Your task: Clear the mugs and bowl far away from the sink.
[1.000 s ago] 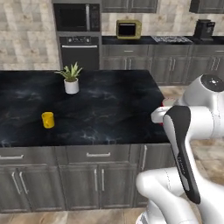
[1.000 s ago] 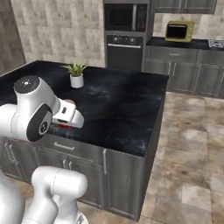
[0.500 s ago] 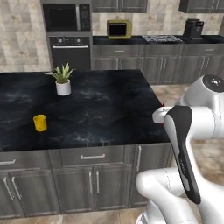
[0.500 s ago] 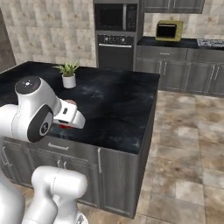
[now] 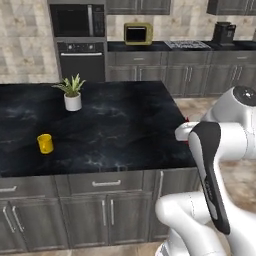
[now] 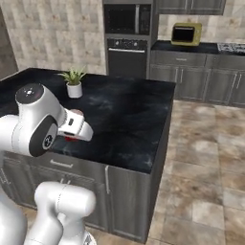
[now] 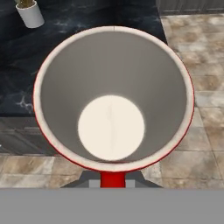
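My gripper is shut on the handle of the red mug, whose white inside faces the hand camera. In the right base view the red mug peeks out under the hand, over the near part of the black island counter. A sliver of the red mug shows behind the forearm at the island's right edge. The yellow mug stands upright at the counter's near left, far from the gripper. The bowl and the sink are out of view.
A white pot with a green plant stands mid-counter, also seen as the plant. Behind are a wall oven, a yellow toaster oven and a coffee machine. Tiled floor lies right of the island.
The whole scene has shifted in both base views, so the base has moved. The red mug stays in the shut gripper; the yellow mug and plant have not moved on the counter.
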Tool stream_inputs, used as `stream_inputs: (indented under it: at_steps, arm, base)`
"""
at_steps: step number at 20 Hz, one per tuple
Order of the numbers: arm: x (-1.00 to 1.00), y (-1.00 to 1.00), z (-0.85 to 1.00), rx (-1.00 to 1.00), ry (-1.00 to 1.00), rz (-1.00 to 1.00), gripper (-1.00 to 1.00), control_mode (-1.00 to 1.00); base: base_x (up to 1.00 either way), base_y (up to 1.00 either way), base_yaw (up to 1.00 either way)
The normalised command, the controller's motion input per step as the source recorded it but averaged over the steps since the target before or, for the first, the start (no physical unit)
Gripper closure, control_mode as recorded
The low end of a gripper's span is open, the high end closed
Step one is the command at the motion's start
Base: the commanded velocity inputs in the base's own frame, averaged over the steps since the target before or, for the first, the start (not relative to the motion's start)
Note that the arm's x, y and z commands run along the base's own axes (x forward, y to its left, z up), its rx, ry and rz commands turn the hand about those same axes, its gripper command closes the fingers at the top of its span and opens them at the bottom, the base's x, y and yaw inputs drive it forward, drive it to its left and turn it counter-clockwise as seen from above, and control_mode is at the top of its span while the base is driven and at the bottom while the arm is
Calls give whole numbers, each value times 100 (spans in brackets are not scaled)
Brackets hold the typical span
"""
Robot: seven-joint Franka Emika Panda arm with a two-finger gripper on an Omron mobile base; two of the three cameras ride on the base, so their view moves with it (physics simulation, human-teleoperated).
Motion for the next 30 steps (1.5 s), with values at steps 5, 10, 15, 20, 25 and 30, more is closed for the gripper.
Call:
stream_inputs:
  at_steps: [5, 10, 15, 20, 25, 30]
  arm:
    - [0, 0, 0, 0, 0, 0, 100, 100]
    - [0, 0, 0, 0, 0, 0, 100, 100]
    - [0, 0, 0, 0, 0, 0, 100, 100]
    - [0, 0, 0, 0, 0, 0, 100, 100]
    - [0, 0, 0, 0, 0, 0, 100, 100]
    - [16, 4, -33, -4, 15, 20, 100, -100]
  base:
    - [100, -45, 0]
    - [81, 1, 0]
    - [51, 33, -6]
    - [8, 45, 1]
    - [0, 18, 29]
    - [0, 0, 7]
